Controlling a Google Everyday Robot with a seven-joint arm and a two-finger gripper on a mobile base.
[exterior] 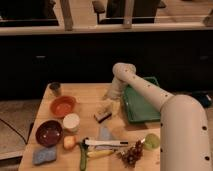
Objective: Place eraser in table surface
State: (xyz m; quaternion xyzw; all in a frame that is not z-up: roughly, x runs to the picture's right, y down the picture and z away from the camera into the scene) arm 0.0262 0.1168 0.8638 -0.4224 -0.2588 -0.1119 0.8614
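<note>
The eraser [102,116], a small block with a pale cream top over a dark base, lies on the light brown wooden table surface [87,95] near its middle, left of the dark green tray [141,104]. My white arm reaches in from the lower right, bends at the far side of the table and comes down. My gripper [112,102] hangs right over the eraser's far right end, several centimetres above it.
An orange bowl [63,106], a dark red bowl [48,132], a white cup [71,122] and a small dark cup [55,88] stand at left. A blue-grey sponge [44,155], pale blue cloth piece [104,133], green vegetable [83,156], white-handled utensil [105,143], grapes [131,154] and green apple [151,141] lie along the front.
</note>
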